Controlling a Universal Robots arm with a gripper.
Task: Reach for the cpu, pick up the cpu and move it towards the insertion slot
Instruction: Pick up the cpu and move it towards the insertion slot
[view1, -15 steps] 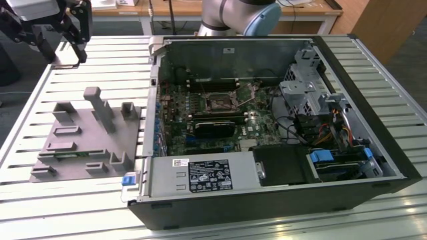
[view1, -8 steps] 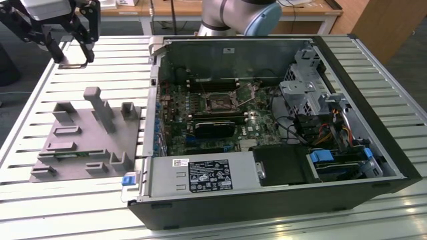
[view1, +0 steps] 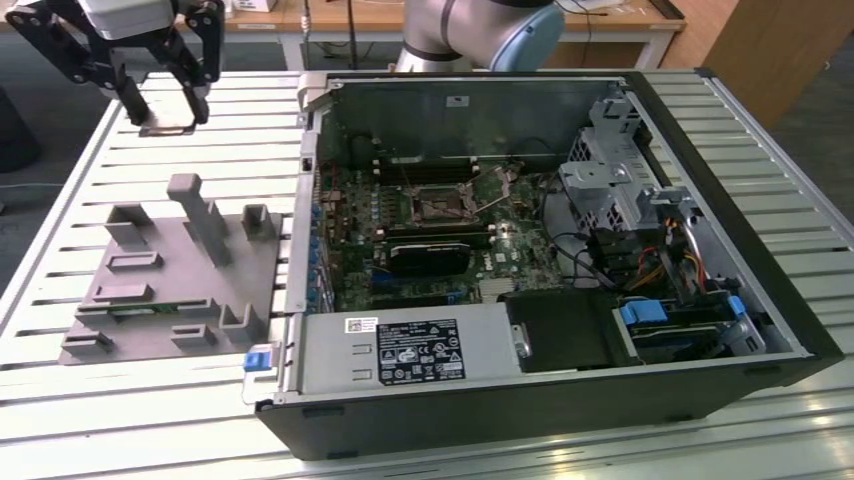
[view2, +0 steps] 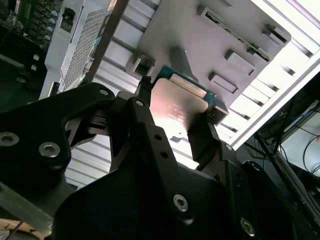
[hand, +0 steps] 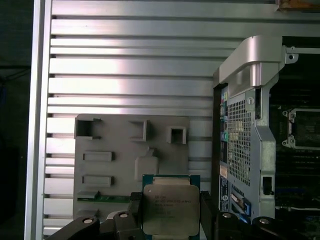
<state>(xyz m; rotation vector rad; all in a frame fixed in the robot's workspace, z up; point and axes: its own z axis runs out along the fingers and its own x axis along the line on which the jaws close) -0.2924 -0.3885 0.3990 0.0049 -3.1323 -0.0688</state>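
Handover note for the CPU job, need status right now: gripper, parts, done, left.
Gripper: raised above the slatted table, on the exterior view's left of the open PC case, jaws shut on the cpu.
The cpu: clamped by its two side edges, off the grey fixture tray, metal top showing in the first wrist view.
Insertion slot: on the motherboard inside the case, no chip in it.
Done: reach and pick-up.
Left: carrying the cpu across to the slot; the gripper is not over the case.
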